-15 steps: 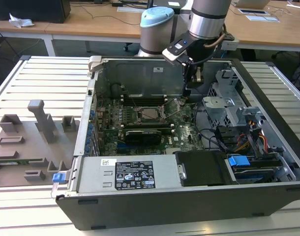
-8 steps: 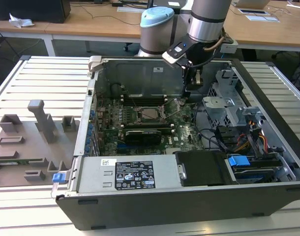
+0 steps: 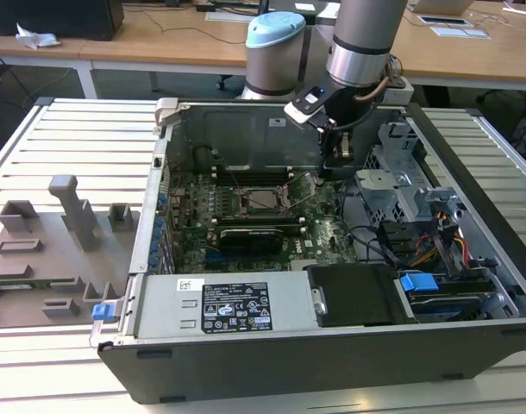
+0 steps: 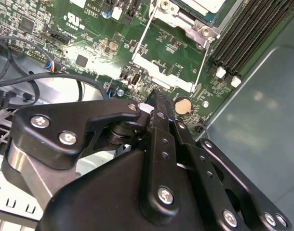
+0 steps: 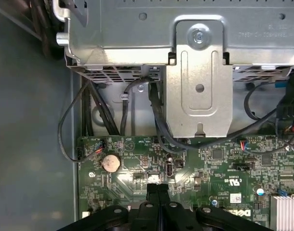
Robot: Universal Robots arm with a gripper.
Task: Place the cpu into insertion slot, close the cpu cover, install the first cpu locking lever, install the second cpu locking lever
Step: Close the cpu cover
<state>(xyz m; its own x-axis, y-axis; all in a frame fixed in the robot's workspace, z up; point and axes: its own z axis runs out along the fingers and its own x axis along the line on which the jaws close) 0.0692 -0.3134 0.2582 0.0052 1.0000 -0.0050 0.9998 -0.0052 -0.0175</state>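
Note:
The cpu point(image 4: 207, 4) shows a pale metal top in the socket point(image 3: 265, 200) at the middle of the green motherboard point(image 3: 194, 228). The cpu cover point(image 4: 183, 21), a silvery frame, lies around it. Two thin wire locking levers point(image 4: 143, 38) point(image 4: 205, 50) run out from the socket towards my gripper. In the exterior view my gripper point(image 3: 339, 166) hangs just above the board, to the right of the socket. Its black fingers are shut tip to tip in both wrist views point(image 4: 160, 98) point(image 5: 158, 188), with nothing seen between them.
A silver drive cage point(image 5: 200, 86) with black cables point(image 5: 156, 115) stands just beyond the gripper. A coin cell point(image 5: 111, 162) sits on the board near the fingertips. Memory slots point(image 4: 243, 38) flank the socket. The power supply point(image 3: 237, 306) lines the case front; a grey fixture plate point(image 3: 56, 241) lies outside.

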